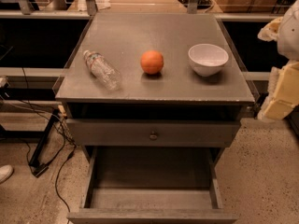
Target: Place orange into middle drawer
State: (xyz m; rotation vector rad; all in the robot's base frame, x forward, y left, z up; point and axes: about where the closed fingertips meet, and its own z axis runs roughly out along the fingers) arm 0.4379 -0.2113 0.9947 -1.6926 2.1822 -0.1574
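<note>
The orange sits on the grey cabinet top, near its middle, between a plastic bottle and a white bowl. The middle drawer is pulled out below the cabinet front, and its flat grey floor is bare. My gripper shows as white and yellowish parts at the right edge of the camera view, beside the cabinet's right side and well clear of the orange. It holds nothing that I can see.
A clear plastic bottle lies on its side left of the orange. A white bowl stands to its right. A shut drawer front with a small knob sits above the open drawer. Cables run over the floor at left.
</note>
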